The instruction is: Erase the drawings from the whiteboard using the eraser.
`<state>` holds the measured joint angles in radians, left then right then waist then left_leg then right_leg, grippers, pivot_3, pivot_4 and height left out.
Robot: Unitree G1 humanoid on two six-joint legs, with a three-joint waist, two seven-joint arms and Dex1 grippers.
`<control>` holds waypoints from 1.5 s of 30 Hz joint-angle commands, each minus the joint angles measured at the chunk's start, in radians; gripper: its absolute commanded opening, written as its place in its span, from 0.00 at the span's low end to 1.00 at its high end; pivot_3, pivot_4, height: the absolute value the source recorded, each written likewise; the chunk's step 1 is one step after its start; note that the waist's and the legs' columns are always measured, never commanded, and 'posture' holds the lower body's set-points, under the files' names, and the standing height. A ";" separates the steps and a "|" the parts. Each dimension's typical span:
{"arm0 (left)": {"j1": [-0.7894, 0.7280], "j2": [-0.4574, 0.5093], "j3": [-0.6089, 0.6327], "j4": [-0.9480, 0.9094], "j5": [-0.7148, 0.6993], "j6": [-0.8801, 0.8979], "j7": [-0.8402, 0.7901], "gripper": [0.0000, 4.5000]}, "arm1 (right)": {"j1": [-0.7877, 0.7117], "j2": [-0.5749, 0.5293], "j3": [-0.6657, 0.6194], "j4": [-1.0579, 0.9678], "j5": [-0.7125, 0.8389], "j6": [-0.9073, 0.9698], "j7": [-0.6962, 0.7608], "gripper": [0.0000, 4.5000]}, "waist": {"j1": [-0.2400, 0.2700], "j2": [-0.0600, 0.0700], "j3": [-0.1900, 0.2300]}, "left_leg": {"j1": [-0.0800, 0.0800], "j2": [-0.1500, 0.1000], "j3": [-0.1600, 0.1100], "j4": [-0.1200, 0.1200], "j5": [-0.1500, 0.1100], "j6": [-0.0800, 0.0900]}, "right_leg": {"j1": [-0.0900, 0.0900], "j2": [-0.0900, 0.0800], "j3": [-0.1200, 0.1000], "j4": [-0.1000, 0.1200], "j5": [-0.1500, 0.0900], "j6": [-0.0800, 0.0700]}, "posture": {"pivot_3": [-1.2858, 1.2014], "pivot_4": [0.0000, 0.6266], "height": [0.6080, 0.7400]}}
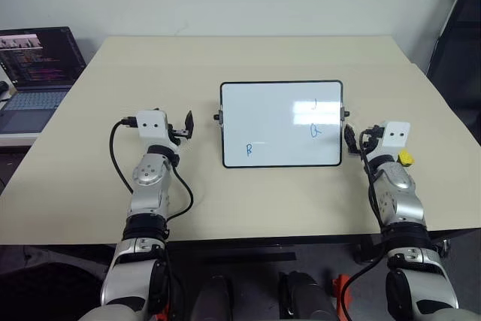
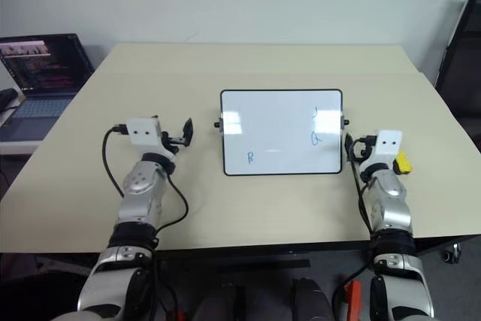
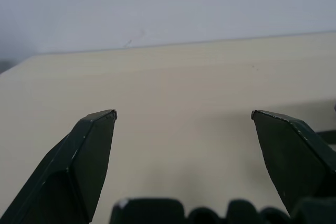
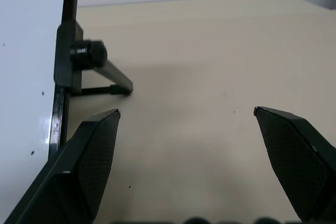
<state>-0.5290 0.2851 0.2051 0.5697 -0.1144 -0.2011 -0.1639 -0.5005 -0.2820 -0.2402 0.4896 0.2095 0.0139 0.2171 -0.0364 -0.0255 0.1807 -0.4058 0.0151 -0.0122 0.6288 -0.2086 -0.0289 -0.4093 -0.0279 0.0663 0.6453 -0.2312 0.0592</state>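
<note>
Half the eraser hides behind the right arm.

A beige table carries the whiteboard between the left gripper and right gripper; 1 yellow eraser lies just beside the right gripper's outer side.

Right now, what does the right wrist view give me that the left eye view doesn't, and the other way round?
Right wrist view alone: the whiteboard's support leg resting on the table, behind the side knob. Left eye view alone: the blue drawings, the yellow eraser beside the right arm, the left claw and a laptop. Both: the board's right edge, the beige table, and the open right claw, holding nothing.
</note>
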 commanded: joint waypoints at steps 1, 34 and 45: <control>0.019 0.009 0.004 -0.078 0.001 -0.007 0.005 1.00 | -0.051 -0.004 0.007 0.023 -0.004 -0.036 0.020 1.00 | 0.000 0.000 0.000 | 0.000 0.000 0.000 0.000 0.000 0.000 | 0.000 0.000 0.000 0.000 0.000 0.000 | 0.52 0.24 1.00; 0.003 0.058 0.008 -0.036 -0.075 0.051 -0.187 1.00 | -0.007 -0.079 -0.027 -0.075 0.015 0.025 0.029 1.00 | -0.013 0.000 0.000 | 0.001 0.000 0.000 0.000 0.000 0.000 | 0.001 0.000 0.000 0.001 -0.001 0.001 | 0.52 0.24 1.00; -0.171 0.308 -0.105 -0.335 -0.175 0.310 -0.593 1.00 | 0.090 -0.413 -0.058 -0.404 0.175 0.478 0.325 1.00 | 0.006 0.000 0.001 | 0.000 -0.001 -0.001 0.001 0.000 0.000 | 0.001 -0.001 -0.002 0.000 -0.003 0.005 | 0.52 0.24 1.00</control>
<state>-0.6535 0.6013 0.1196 0.3131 -0.2358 0.0578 -0.6984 -0.4207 -0.6311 -0.2745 0.1514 0.3570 0.4277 0.4836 -0.0305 -0.0256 0.1813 -0.4065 0.0142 -0.0137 0.6294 -0.2086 -0.0289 -0.4084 -0.0290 0.0640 0.6450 -0.2343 0.0640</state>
